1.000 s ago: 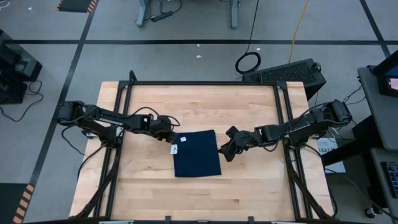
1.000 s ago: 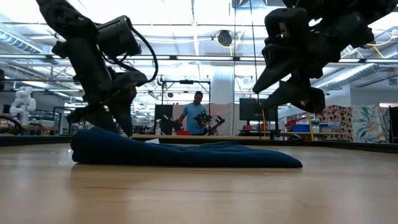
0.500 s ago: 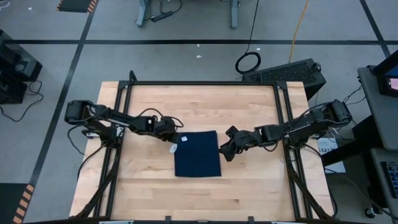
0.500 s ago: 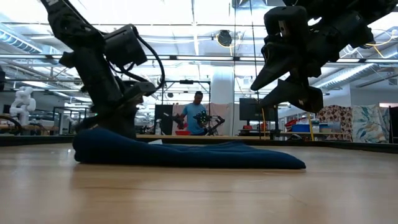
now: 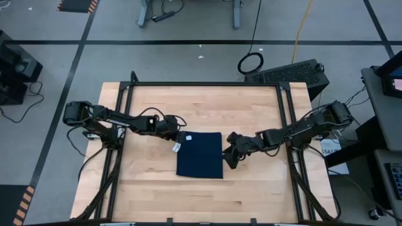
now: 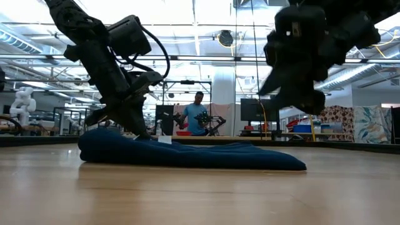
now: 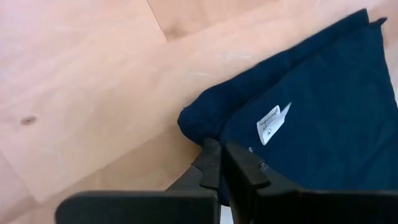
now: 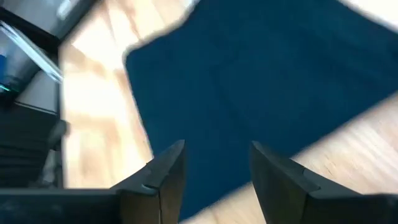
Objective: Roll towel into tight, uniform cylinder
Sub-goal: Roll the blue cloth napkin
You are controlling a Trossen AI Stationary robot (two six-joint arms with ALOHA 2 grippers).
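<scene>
The left gripper (image 7: 222, 163) is pinched closed on the navy towel (image 5: 200, 154) corner at ten o'clock; the right gripper (image 8: 211, 163) hovers open at three o'clock. Rolling is only starting; next, probably grip the opposite edge.

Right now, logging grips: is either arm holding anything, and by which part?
The left gripper pinches the towel at its corner near the white tag; right gripper holds nothing.

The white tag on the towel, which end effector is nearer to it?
Left. The left end effector pinches the towel beside the tag; the right end effector hovers across it.
</scene>
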